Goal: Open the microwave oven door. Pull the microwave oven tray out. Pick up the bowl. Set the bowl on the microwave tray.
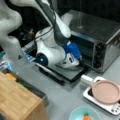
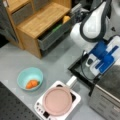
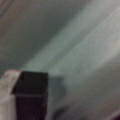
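Note:
The silver microwave oven (image 1: 100, 32) stands at a front view's right, its three black knobs facing forward. The microwave oven door (image 1: 65, 73) hangs open and lies flat in front of the cavity; in a front view it is the dark panel (image 2: 79, 71). My gripper (image 1: 75, 62), on a hand with blue parts (image 2: 96, 67), sits low over the open door at the cavity's mouth. The microwave oven tray is hidden behind my hand. In both front views the teal bowl (image 1: 83, 115) (image 2: 30, 78) with an orange piece inside rests on the grey table, apart from my gripper. The wrist view shows only one dark finger (image 3: 31, 96) over a blurred grey surface.
A pink pan (image 2: 57, 100) lies on a white electric hot plate (image 2: 38, 110) beside the bowl and just in front of the oven. A wooden cabinet (image 2: 41, 21) with an open drawer (image 2: 53, 37) stands across from the oven. My arm's white links (image 1: 50, 50) loom over the door.

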Robot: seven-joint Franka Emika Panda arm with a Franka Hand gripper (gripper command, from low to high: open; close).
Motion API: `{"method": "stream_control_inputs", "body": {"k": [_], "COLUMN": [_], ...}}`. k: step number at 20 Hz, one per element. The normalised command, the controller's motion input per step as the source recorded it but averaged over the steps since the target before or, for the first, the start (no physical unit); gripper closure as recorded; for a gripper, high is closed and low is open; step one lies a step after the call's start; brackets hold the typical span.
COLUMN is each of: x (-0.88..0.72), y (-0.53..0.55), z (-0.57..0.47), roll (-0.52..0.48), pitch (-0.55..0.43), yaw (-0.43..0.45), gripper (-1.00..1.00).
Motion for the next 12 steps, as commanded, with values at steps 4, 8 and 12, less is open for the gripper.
{"method": "stream_control_inputs", "body": {"k": [4, 8, 12], "x": [0.16, 0.18, 0.20], "y": [-0.44, -0.56, -0.66], "z": [-0.29, -0.29, -0.27], "roll": [-0.009, -0.034, -0.027], "pitch": [-0.120, -0.123, -0.109], "yaw": [0.037, 0.059, 0.083], "gripper": [1.00, 1.00, 1.00]}}
